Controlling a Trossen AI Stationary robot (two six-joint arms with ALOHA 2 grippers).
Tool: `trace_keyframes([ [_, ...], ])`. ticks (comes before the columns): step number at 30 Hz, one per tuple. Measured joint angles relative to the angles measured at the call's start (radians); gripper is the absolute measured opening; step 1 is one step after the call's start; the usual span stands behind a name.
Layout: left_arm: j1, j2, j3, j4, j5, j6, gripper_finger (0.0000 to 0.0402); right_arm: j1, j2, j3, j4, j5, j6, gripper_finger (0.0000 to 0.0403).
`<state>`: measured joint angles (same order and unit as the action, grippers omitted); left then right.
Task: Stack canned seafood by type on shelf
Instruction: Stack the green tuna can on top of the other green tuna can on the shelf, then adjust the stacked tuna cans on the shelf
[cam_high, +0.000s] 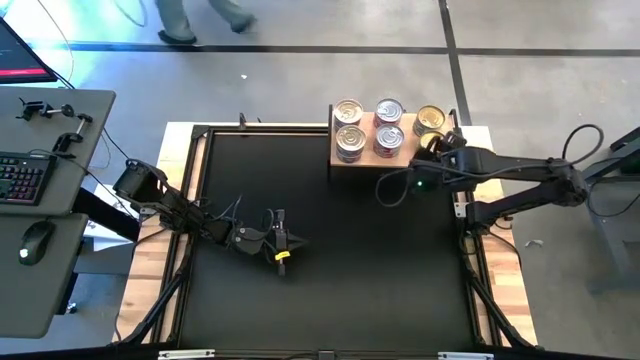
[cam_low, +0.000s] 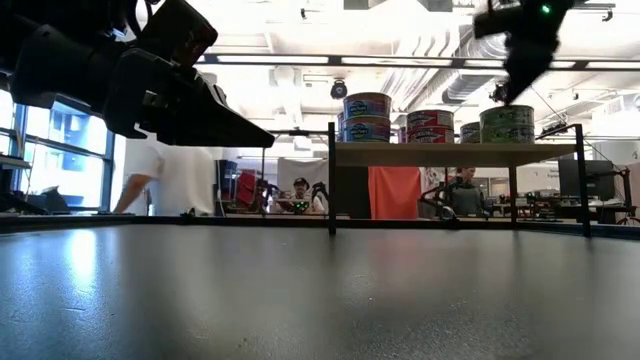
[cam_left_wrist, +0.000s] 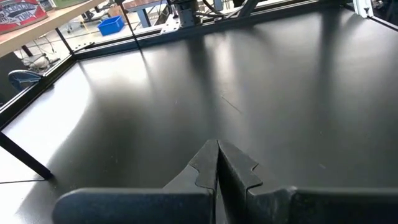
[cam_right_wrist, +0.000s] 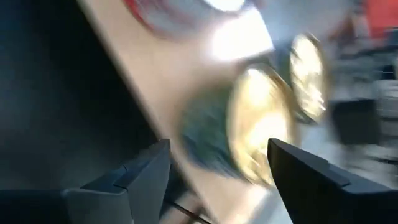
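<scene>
Straddling gold-topped tin (cam_right_wrist: 258, 127) — right claw (cam_right_wrist: 217, 168) released | overhead hides it | left claw (cam_left_wrist: 217, 163) clenched

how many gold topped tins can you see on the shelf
2 show. One gold-topped tin sits at the far right corner of the shelf; the other is just in front, partly under the right claw. Stacked tins below may be hidden.

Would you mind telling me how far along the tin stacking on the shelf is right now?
Nearly done, it seems. The shelf carries stacks of silver-topped tins and red-labelled tins, and no tins show on the black table. In hand: the right gripper, open, is at the gold-topped tins at the shelf's right end, either side of the front one. The left gripper waits shut over the table. Left: pulling the right arm clear.
</scene>
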<state>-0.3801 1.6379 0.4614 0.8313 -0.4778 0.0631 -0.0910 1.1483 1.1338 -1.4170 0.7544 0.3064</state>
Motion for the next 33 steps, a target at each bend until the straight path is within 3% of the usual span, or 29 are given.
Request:
trace_keyframes([
  [5, 0.0, 0.0, 0.0, 0.0, 0.0, -0.008, 0.0001, -0.003, -0.004, 0.02, 0.29, -0.192, -0.16, 0.0239],
  [8, -0.001, 0.0, 0.0, 0.002, 0.0, -0.011, 0.0001, -0.045, -0.004, 0.021, 0.388, -0.215, -0.229, 0.0208],
  [21, -0.011, 0.0, 0.0, 0.001, 0.004, -0.026, 0.0001, -0.413, -0.053, 0.032, 0.231, -0.163, -0.023, 0.0011],
  [28, -0.011, 0.0, 0.0, 0.001, 0.003, -0.026, 0.0001, -0.479, -0.048, 0.031, 0.197, -0.323, -0.016, 0.0015],
  [33, -0.011, 0.0, 0.0, 0.001, 0.003, -0.026, 0.0001, -0.48, -0.049, 0.031, 0.196, -0.355, -0.015, 0.0003],
])
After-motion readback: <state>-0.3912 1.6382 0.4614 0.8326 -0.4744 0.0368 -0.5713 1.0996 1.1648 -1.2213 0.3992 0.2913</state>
